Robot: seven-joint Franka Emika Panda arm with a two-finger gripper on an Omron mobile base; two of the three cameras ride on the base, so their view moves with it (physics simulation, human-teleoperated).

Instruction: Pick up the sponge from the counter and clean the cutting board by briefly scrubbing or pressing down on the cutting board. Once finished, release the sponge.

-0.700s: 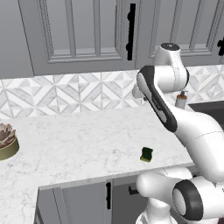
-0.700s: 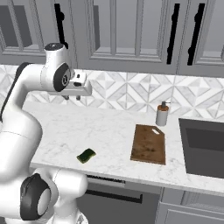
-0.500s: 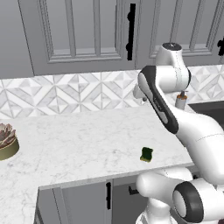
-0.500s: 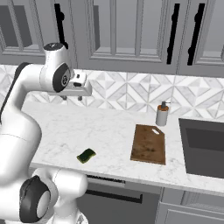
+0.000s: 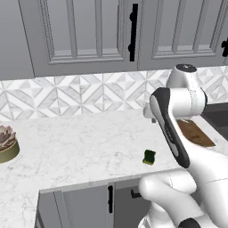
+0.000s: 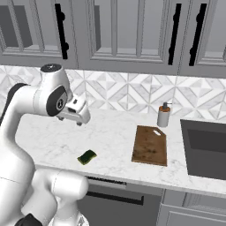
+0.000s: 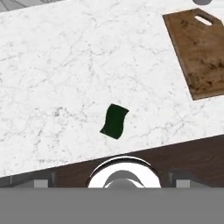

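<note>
- Hovering above the bench (image 6: 114, 145) at left centre of the right base view, the hand (image 6: 78, 120) is spread wide and empty, touching nothing.
- Its fingertips are too small and dark to separate there; in the left base view the arm covers most of it.
- The sponge (image 7: 114, 121) lies at lower centre of the hand view, near the bench's front edge, green top up; its yellow layer shows in the right base view (image 6: 87, 157).
- The cutting board (image 6: 150, 145) lies right of centre, well apart from the sponge; the hand view cuts off its right side.
- A soap dispenser (image 6: 163, 115) stands just behind the board.
- A potted succulent (image 5: 6, 143) sits cut off at the left edge.
</note>
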